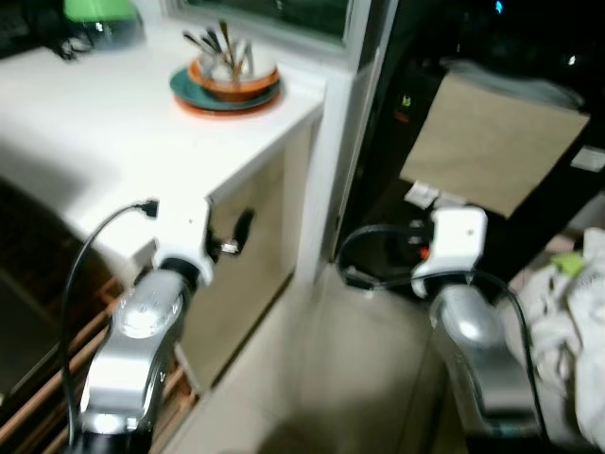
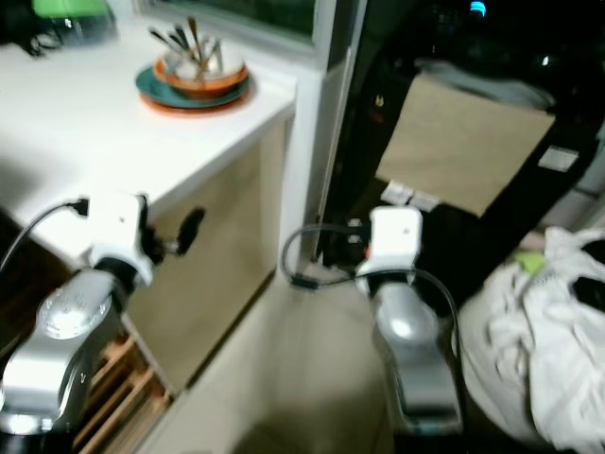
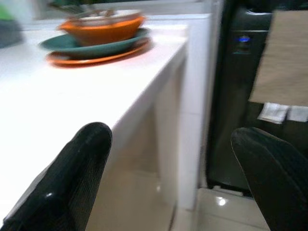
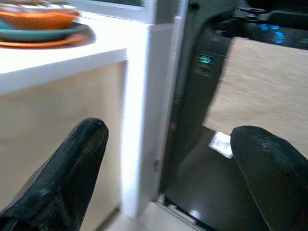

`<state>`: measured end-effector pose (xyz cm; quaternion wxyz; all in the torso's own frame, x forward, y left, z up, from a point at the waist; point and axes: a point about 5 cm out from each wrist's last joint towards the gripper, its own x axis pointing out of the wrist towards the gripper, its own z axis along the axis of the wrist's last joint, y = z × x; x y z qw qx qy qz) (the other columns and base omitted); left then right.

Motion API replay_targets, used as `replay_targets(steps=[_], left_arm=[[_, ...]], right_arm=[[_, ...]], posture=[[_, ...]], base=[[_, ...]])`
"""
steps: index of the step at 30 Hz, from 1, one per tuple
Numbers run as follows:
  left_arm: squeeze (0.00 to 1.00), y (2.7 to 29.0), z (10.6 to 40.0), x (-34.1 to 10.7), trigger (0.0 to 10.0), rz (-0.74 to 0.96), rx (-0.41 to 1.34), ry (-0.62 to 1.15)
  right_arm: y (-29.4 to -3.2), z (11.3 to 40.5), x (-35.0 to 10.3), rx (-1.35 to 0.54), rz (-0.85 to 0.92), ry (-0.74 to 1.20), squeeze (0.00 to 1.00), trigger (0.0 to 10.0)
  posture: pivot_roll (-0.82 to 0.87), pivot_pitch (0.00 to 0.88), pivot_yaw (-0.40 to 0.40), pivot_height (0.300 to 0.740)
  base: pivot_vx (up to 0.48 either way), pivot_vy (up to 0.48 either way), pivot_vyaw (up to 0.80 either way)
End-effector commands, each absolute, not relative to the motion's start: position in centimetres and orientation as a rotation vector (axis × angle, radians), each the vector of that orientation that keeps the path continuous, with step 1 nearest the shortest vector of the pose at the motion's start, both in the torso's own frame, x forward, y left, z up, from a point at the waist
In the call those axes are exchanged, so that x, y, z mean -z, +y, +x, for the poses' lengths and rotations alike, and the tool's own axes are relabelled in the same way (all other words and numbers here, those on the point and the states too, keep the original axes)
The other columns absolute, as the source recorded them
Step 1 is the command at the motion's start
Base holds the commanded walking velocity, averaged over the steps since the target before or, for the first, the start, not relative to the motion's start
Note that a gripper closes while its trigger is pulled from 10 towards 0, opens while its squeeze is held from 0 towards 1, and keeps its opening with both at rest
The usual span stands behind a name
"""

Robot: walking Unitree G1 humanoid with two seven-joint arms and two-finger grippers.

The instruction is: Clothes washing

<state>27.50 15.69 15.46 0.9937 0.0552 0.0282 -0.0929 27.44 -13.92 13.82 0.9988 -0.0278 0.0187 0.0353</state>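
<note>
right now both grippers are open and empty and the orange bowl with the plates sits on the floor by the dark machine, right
Not quite. The left gripper and right gripper are open and empty, but the orange bowl and plates sit on the white counter, not the floor. The left eye view shows this; the dark machine stands beside the counter.

A home kitchen or utility corner, dimly lit. A white counter (image 1: 113, 123) with pale cabinet fronts beneath holds stacked dishes: an orange bowl (image 1: 233, 76) of utensils on a teal plate (image 3: 91, 47) and an orange plate. A window frame (image 1: 274, 24) runs behind the counter. Beside the counter stands a tall dark appliance (image 4: 216, 96) with small blue and green lights, a brown cloth hanging over its front. A heap of white laundry (image 2: 539, 331) lies raised above the pale tiled floor (image 1: 331, 378).
</note>
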Motion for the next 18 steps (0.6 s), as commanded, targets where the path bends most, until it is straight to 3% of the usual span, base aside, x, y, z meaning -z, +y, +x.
replay_targets(steps=[1,8,16,18], left_arm=[[0.00,14.64,27.89,-15.77,10.0,0.112,0.224,0.053],[0.00,14.39,28.27,-15.71,10.0,0.110,0.242,0.062],[0.00,14.21,28.60,-15.59,10.0,0.099,0.251,0.068],[0.00,14.07,28.67,-15.47,10.0,0.082,0.252,0.073]], right_arm=[[-14.92,27.22,-13.26,-0.030,-0.068,0.067,0.00,10.0],[-15.13,26.98,-13.02,0.002,-0.050,0.079,0.00,10.0],[-15.45,26.91,-13.10,0.013,-0.053,0.075,0.00,10.0],[-15.44,26.89,-13.08,0.011,-0.067,0.074,0.00,10.0]], posture=[[-0.01,0.000,-0.028,0.740],[-0.02,0.000,-0.007,0.740],[-0.03,0.000,0.005,0.740],[-0.03,0.000,0.005,0.740]], base=[[0.255,0.000,0.00],[0.256,0.000,0.00],[0.257,0.000,-0.74],[0.255,0.000,0.00]])
